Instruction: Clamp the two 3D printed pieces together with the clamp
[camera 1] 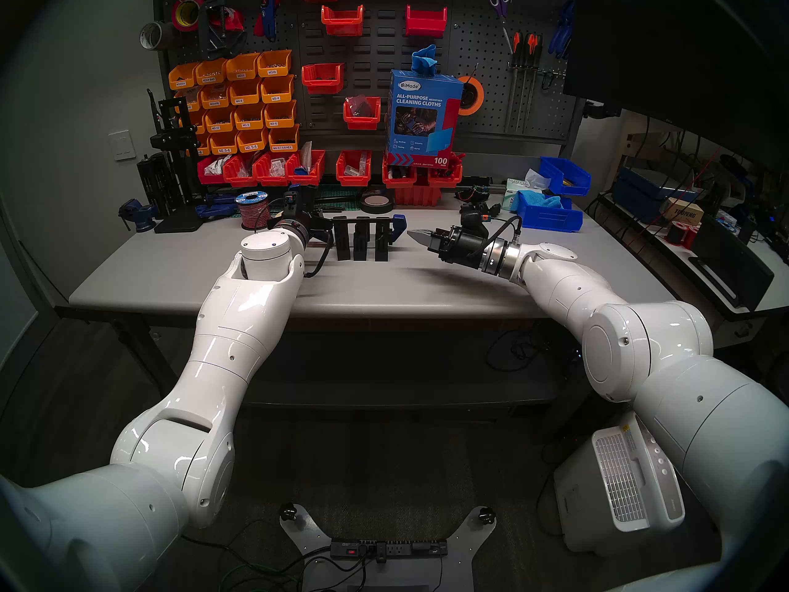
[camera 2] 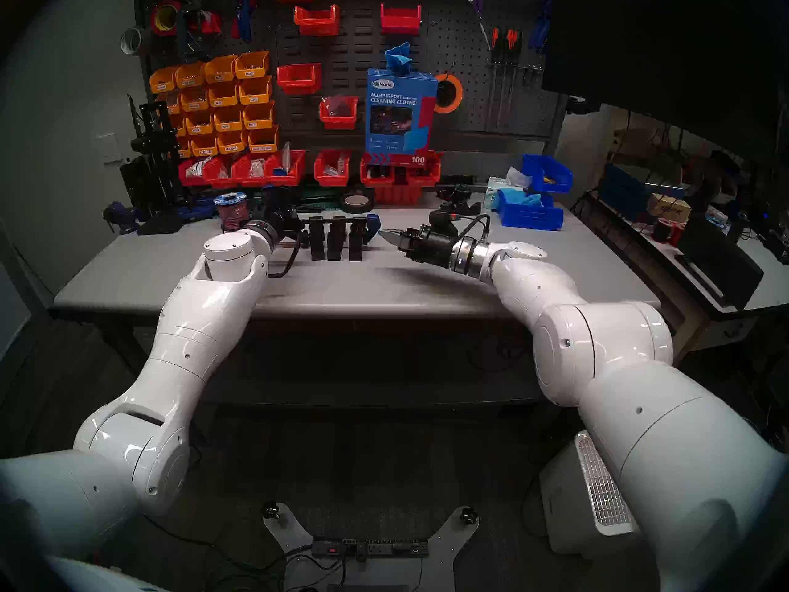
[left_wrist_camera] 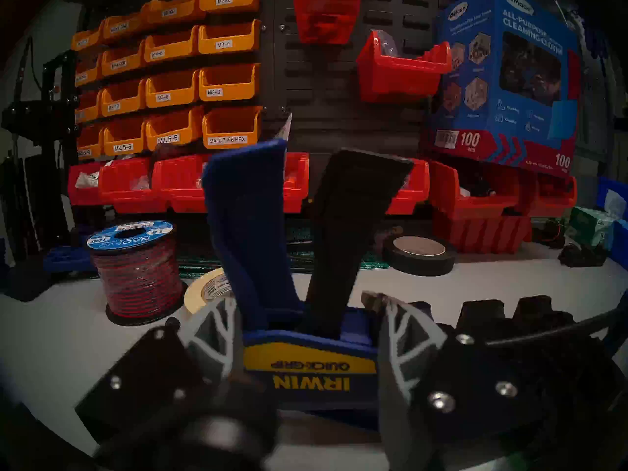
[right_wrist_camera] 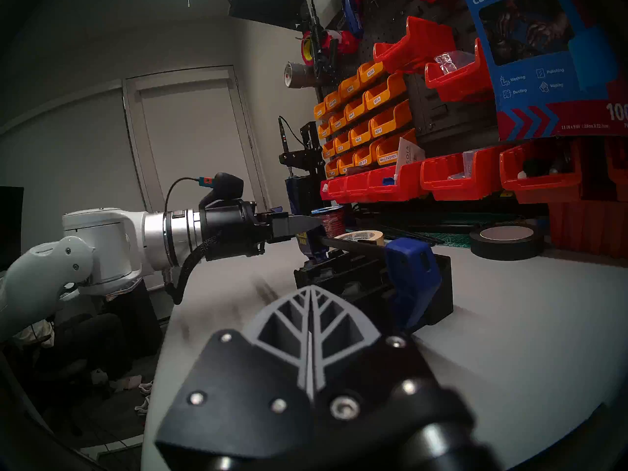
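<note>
Gripping the clamp (left_wrist_camera: 307, 368) body, left end effector (left_wrist_camera: 306, 327) (half-closed); right end effector (right_wrist_camera: 311, 310) pinched empty.

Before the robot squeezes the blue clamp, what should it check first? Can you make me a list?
1. Left gripper holding the clamp by its labelled body: ok.
2. Clamp's far blue end sits past the end of the two 3D printed pieces: ok.
3. Clamp's bar runs along over the pieces: ok.
4. Both clamp pads touching the pieces: cannot tell.
5. Right gripper shut, empty, beside the pieces: ok.
6. Pieces pushed fully together: cannot tell.
</note>
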